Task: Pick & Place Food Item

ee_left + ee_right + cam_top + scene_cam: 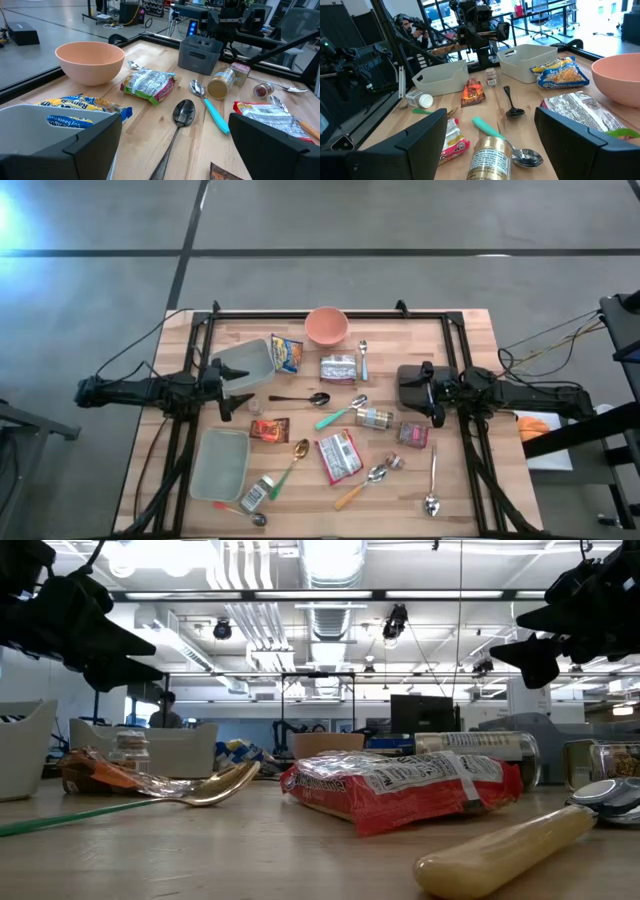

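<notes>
Food packets lie loose on the worktop (460, 480) around the pink bowl (326, 325), none taken up: the noodle packet (287, 353) just beside it. Both arms wait apart, left fingers (95, 142) and right fingers (580, 132) spread, holding nothing.

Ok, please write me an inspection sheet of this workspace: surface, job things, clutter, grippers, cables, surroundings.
Surface: wooden table, black frame around it.
Job's things: food packets, one red, one yellow, one green-edged; pink bowl; two pale bins.
Clutter: spoons, jars, dark box.
Grippers: left gripper open, over the upper bin; right gripper open, over the dark box; both hold nothing.
Cables: loose ones right of the table, off the surface.
Surroundings: a person behind the table.
</notes>
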### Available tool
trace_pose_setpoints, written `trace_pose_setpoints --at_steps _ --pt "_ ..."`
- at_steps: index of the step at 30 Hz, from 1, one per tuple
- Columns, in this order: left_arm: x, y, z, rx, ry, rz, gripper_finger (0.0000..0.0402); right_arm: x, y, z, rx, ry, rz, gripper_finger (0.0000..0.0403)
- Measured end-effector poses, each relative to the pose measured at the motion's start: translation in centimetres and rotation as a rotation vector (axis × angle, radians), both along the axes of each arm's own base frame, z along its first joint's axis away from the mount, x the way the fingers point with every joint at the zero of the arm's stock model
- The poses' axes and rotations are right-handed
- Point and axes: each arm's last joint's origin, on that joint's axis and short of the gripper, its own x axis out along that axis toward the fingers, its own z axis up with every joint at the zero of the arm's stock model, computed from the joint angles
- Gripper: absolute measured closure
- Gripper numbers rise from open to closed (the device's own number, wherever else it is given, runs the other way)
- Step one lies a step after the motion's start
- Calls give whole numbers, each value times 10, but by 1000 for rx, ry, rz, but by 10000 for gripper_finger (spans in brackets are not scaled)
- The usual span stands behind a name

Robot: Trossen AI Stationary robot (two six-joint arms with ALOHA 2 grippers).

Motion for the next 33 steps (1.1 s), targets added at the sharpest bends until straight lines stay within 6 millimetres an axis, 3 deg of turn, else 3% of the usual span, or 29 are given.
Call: trace_pose_setpoints --at_steps 27,33 --pt "0 0 0 55 16 -12 32 0 0 0 0 0 1 106" --pt "0 0 0 -105 -38 24 32 0 0 0 0 0 -5 106"
